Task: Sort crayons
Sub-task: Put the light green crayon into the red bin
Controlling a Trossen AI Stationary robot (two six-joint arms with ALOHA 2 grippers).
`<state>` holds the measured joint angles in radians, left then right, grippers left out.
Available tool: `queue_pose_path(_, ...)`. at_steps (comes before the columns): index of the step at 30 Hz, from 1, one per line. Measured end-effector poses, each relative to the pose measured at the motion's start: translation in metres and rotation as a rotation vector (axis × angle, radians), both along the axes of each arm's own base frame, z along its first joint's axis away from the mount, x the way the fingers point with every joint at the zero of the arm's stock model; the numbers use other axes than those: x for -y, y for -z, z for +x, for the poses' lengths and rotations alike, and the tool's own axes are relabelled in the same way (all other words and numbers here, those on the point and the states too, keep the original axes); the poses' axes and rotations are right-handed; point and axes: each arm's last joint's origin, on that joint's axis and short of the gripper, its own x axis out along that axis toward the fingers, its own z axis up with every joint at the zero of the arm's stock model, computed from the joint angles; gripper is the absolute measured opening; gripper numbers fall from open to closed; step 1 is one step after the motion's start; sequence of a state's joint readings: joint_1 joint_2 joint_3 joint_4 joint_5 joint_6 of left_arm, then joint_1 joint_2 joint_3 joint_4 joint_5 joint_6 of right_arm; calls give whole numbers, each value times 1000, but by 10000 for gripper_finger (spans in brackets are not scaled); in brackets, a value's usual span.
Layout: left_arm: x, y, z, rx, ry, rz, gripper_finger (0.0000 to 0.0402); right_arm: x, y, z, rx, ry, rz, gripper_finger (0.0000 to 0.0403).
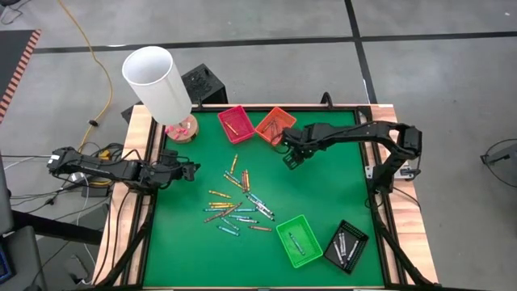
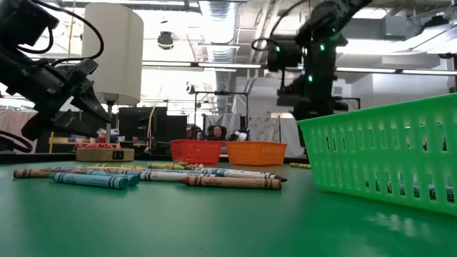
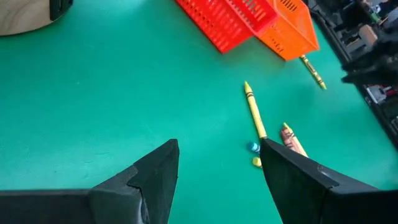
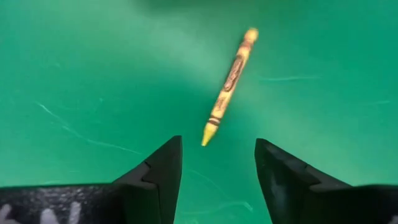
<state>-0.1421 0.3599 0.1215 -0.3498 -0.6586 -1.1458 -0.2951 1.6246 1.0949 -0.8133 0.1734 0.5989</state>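
The crayons lie mostly loose on the green table, scattered in a cluster at its middle, with yellow, blue, teal and brown sticks lying flat at mixed angles. Some crayons already sit in trays: one in the red tray, a few in the orange tray, one or two in the green tray and several pale ones in the black tray. One yellow crayon lies flat on the green surface directly ahead of the right gripper, apart from its fingers; the jaws stand spread and hold nothing. That gripper hangs above the table just beside the orange tray, on the side toward the table's middle. The left gripper is at the table's left edge, level with the upper end of the cluster; its jaws are likewise parted and empty, with a yellow crayon lying on the mat ahead of them. The red and orange trays stand touching at the far edge; the green and black trays stand side by side at the near right. A white lamp on a round wooden base stands at the far left corner.
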Motion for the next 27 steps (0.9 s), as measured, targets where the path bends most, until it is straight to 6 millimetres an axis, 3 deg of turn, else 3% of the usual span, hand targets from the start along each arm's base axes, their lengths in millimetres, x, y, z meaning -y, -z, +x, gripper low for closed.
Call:
queue_pose_path(10,0,0,0,11,-13,-5,215,12,33,-10,93,15,32,192)
queue_pose_path(17,-1,-1,0,22,-43,-1,215,26,35,-16,99,41,27,191)
queue_pose_path(27,-1,-1,0,22,-37,-6,215,27,33,-12,139,35,11,191)
